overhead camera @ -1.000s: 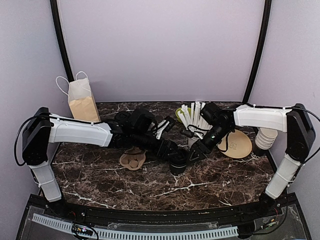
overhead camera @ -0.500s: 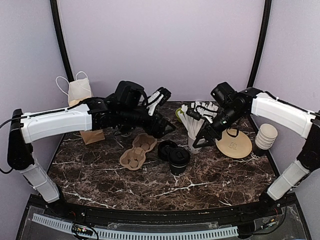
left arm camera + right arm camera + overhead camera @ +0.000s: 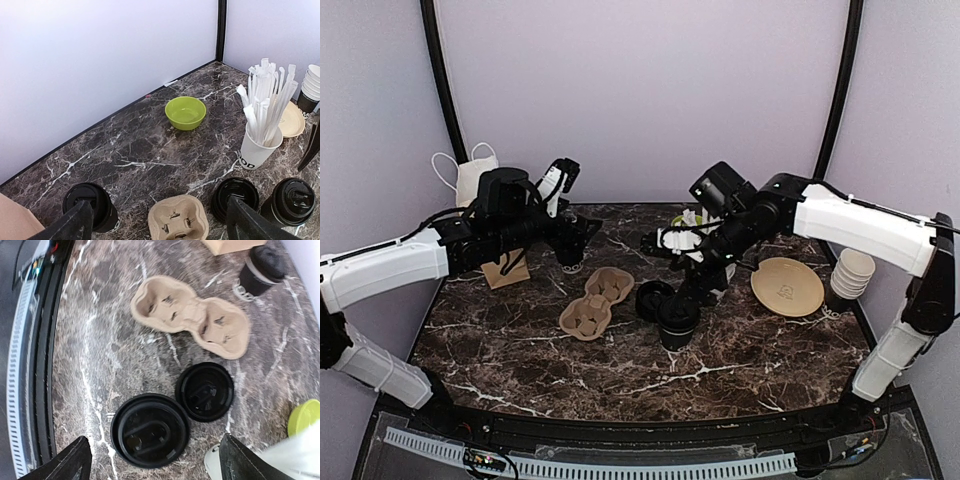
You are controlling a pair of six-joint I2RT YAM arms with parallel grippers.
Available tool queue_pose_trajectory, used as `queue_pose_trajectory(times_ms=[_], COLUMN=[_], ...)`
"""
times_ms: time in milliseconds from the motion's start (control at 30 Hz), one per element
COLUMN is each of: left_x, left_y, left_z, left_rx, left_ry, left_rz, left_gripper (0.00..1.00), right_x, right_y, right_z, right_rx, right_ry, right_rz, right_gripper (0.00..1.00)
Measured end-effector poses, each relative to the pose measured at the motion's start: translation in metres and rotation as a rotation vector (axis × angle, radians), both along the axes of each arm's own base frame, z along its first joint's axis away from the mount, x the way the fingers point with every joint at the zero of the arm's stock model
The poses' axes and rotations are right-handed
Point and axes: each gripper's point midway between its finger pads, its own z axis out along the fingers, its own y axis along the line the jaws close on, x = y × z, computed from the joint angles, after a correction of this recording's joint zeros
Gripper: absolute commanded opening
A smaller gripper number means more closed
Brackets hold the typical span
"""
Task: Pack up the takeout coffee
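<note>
One takeout coffee (image 3: pixel 677 320), black with a black lid, stands mid-table and shows in the left wrist view (image 3: pixel 292 200) and the right wrist view (image 3: pixel 150 430). A second lidded coffee (image 3: pixel 92 205) stands near the paper bag, also in the right wrist view (image 3: pixel 262 270). A brown two-cup carrier (image 3: pixel 595 302) lies left of the first coffee. My right gripper (image 3: pixel 682 275) is open and empty, hovering above the first coffee (image 3: pixel 155 462). My left gripper (image 3: pixel 570 245) is open and empty, raised above the second coffee and the carrier (image 3: pixel 160 230).
A stack of black lids (image 3: pixel 653 298) sits beside the first coffee. A white cup of wrapped straws (image 3: pixel 257 150), a green bowl (image 3: pixel 185 112), a tan plate (image 3: pixel 787 287) and a stack of lidless cups (image 3: pixel 851 272) stand to the right. A paper bag (image 3: pixel 470 180) stands at the back left.
My left arm has drawn back to the left and risen, away from the first coffee. My right arm has swung left until it hangs over that coffee. Both coffees stay put.
</note>
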Motion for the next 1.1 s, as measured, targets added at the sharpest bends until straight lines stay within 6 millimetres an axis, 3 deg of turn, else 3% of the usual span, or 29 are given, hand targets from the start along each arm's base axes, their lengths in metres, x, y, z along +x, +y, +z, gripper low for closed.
queue_pose_trajectory(times_ms=[133, 233, 533, 833, 1100], left_x=[0.002, 0.003, -0.002, -0.003, -0.003], left_y=[0.016, 0.019, 0.019, 0.018, 0.018], left_z=[-0.007, -0.003, 0.017, 0.017, 0.017], left_rx=[-0.007, -0.019, -0.062, -0.067, -0.073], left_ry=[-0.010, -0.023, -0.066, -0.065, -0.060], left_rz=[0.034, 0.041, 0.027, 0.016, 0.013], left_gripper=[0.95, 0.95, 0.95, 0.94, 0.94], right_x=[-0.004, 0.003, 0.009, 0.001, -0.002], right_y=[0.010, 0.009, 0.003, 0.000, -0.001], right_z=[-0.035, -0.048, -0.058, -0.068, -0.074], right_rx=[-0.109, -0.158, -0.209, -0.237, -0.253], right_ry=[-0.015, -0.033, -0.050, 0.001, 0.027], right_rz=[0.037, 0.026, 0.015, 0.031, 0.027], right_gripper=[0.95, 0.96, 0.94, 0.93, 0.86])
